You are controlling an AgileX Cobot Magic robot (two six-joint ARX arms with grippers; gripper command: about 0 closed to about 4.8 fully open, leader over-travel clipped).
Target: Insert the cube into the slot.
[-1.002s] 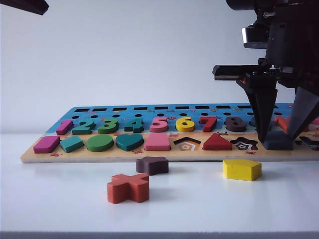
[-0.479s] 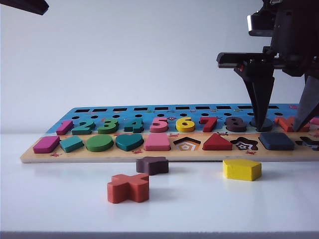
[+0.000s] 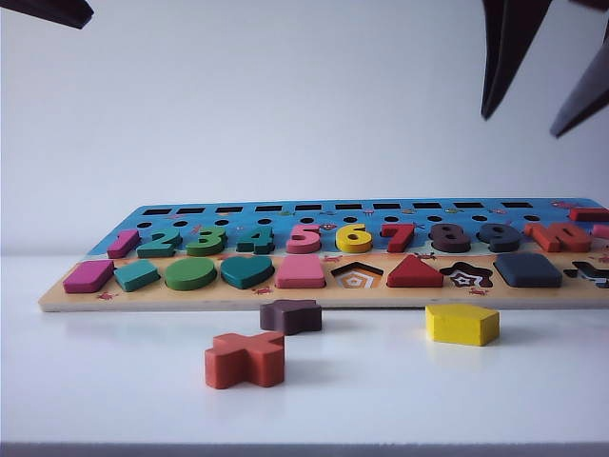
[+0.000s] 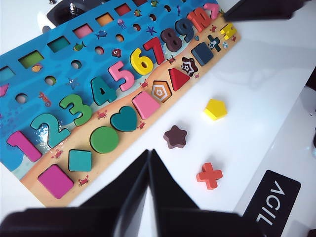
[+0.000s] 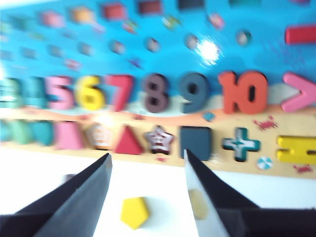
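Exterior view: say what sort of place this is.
Probably a lab bench for robot trials: a bare white table before a blank wall, a children's shape-puzzle board with loose blocks, and the open right gripper hanging above.

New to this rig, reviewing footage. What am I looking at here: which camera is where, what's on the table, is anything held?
It is a two-armed robot with a two-finger gripper on each arm. One camera faces the table; the other two ride on the wrists. The right gripper is open and empty, high above the puzzle board. The left gripper is shut, holding nothing, over the board's other end. The blue cube sits in its slot on the board. Loose on the table are a yellow pentagon, an orange cross and a dark star.
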